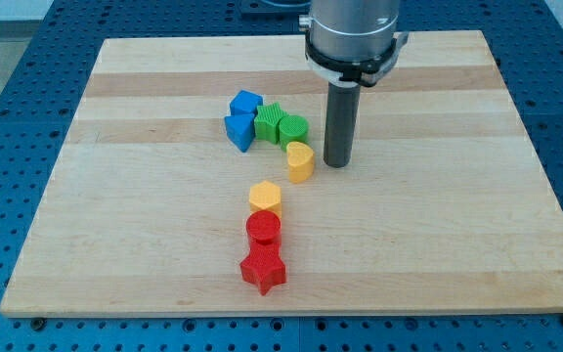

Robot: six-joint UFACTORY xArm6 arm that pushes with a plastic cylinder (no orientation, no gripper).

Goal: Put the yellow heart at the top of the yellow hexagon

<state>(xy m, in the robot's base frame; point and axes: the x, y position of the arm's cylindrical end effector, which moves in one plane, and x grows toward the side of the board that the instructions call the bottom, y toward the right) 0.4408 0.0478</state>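
The yellow heart (pixel 300 160) stands near the board's middle. The yellow hexagon (pixel 265 197) lies a short way below and to the view's left of it, with a small gap between them. My tip (pixel 337 162) rests on the board just to the view's right of the yellow heart, close to it but apart from it. The rod rises from the tip to the grey arm at the view's top.
A red cylinder (pixel 263 230) touches the hexagon's lower side, and a red star (pixel 263 270) lies below that. Two blue blocks (pixel 242 116) and two green blocks (pixel 281 125) cluster just above the heart. The wooden board (pixel 115 196) sits on a blue pegboard.
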